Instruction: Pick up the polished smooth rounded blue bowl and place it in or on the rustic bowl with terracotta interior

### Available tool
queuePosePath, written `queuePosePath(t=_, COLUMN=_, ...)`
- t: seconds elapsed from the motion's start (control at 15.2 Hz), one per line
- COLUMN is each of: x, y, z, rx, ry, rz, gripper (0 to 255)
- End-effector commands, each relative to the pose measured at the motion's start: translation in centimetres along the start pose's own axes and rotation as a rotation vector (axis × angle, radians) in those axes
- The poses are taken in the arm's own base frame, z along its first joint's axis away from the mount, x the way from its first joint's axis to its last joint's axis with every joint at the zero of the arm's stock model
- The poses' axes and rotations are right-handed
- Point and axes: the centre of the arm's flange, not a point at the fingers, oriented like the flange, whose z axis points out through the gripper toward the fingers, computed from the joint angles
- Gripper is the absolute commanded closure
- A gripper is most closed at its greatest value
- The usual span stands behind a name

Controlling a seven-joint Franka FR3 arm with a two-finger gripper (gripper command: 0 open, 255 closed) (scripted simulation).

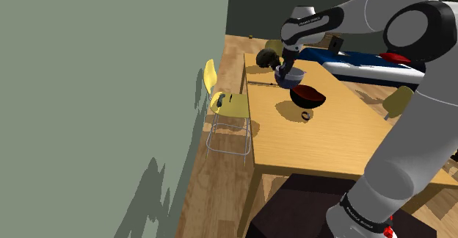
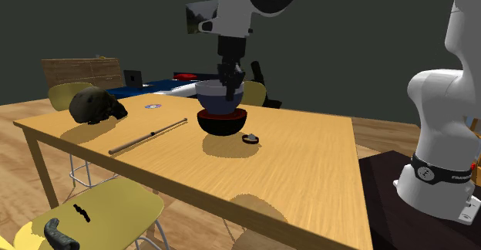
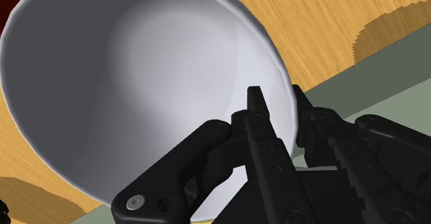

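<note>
The arm [image 1: 411,148] is built of smooth, rounded white links, shading to grey, with large black joints [image 1: 422,25] between them. A black band [image 1: 363,218] rings its base, carrying small white lettering too fine to read, and red marks [image 1: 387,229] sit just below it. A second black collar [image 1: 312,21] near the wrist bears similar lettering. The end effector [image 3: 276,98] is all black, with angular, ribbed fingers [image 3: 257,119] on a blocky body and one round silver screw [image 3: 135,201] set into a rounded lug. The stand [image 1: 293,207] is a dark box.
</note>
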Motion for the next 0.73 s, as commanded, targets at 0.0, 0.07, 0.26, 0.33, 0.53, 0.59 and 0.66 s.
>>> queuePosePath(t=0.0, x=-1.1, y=2.7, z=-0.1, rx=0.000, ry=0.001, rz=-0.001, gripper=255)
queuePosePath(t=0.07, x=-1.6, y=3.9, z=-0.1, rx=0.000, ry=0.001, rz=-0.001, gripper=255)
queuePosePath(t=0.26, x=-3.1, y=7.5, z=-0.1, rx=0.000, ry=0.001, rz=-0.001, gripper=255)
queuePosePath(t=0.33, x=-3.7, y=8.8, z=-0.1, rx=0.000, ry=0.001, rz=-0.001, gripper=255)
queuePosePath(t=0.53, x=-5.2, y=12.4, z=-0.1, rx=0.000, ry=0.001, rz=-0.001, gripper=255)
queuePosePath(t=0.59, x=-5.7, y=13.6, z=-0.1, rx=0.000, ry=0.001, rz=-0.001, gripper=255)
queuePosePath(t=0.66, x=-6.2, y=14.8, z=-0.1, rx=0.000, ry=0.001, rz=-0.001, gripper=255)
